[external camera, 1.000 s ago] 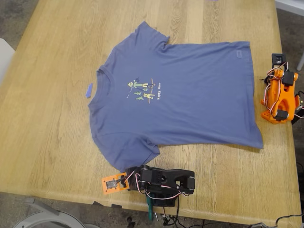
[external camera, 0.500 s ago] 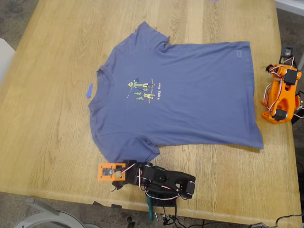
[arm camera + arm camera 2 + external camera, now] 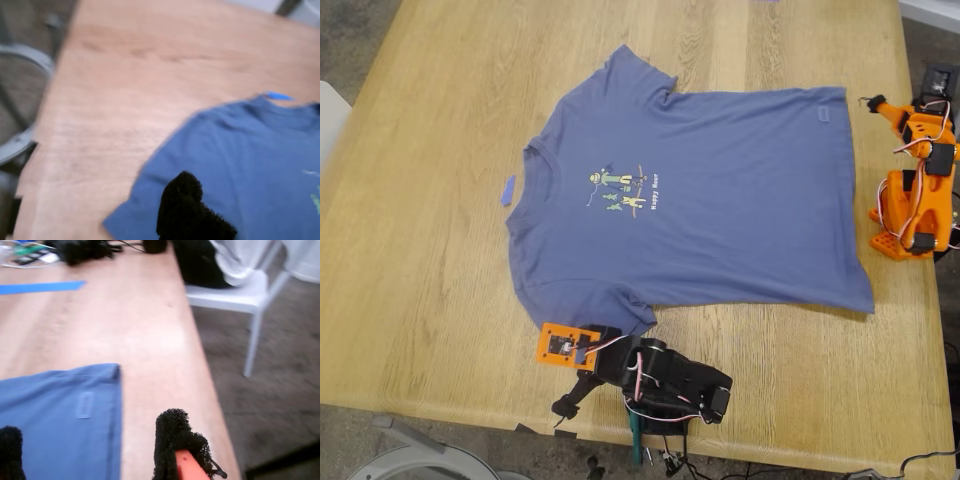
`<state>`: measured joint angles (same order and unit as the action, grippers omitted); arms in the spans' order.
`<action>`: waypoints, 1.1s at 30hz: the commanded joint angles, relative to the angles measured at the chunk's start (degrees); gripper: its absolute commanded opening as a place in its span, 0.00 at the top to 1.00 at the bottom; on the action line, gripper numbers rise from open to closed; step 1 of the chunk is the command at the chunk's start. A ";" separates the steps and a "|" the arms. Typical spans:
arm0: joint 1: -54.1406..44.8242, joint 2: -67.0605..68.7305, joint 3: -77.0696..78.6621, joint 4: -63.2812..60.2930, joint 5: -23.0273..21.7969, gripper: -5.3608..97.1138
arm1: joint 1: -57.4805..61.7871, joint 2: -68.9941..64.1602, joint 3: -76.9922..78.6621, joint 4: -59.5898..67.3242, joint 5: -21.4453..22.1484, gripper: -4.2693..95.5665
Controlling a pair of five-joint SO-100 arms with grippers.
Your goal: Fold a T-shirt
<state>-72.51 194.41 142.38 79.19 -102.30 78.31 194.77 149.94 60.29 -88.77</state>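
Seeing the T-shirt spread flat, print up, mid wooden table. Collar toward the exterior view's left, hem toward its right. Not folded yet, by the look of it.

Parked my first gripper at the near sleeve: one black foam finger over the sleeve hem in its wrist view. Likely staged to pick that sleeve. Can't tell finger spacing with only one pad visible.

Parked my second gripper at the far hem corner, on the exterior view's right. Fingers spread wide, straddling the side hem near the small sewn label, nothing pinched. Probably set to take that corner for a lengthwise fold.

Small blue scrap beside the collar, off the cloth; ignoring.

Risk: thin single layer, so the pinch must go low at the edge or the pads slide off.
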 commanded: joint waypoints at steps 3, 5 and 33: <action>3.25 -8.09 -15.03 0.00 3.25 0.30 | -13.71 0.44 -8.17 2.46 0.00 0.54; 5.71 -10.37 -17.75 0.18 5.45 0.29 | -19.86 0.35 -10.46 4.48 -0.44 0.54; 34.37 -37.18 -40.34 14.15 14.33 0.22 | -71.72 -32.26 -37.27 15.29 -17.23 0.56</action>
<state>-38.67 159.43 104.85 93.34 -88.95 8.70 163.83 113.82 77.26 -104.85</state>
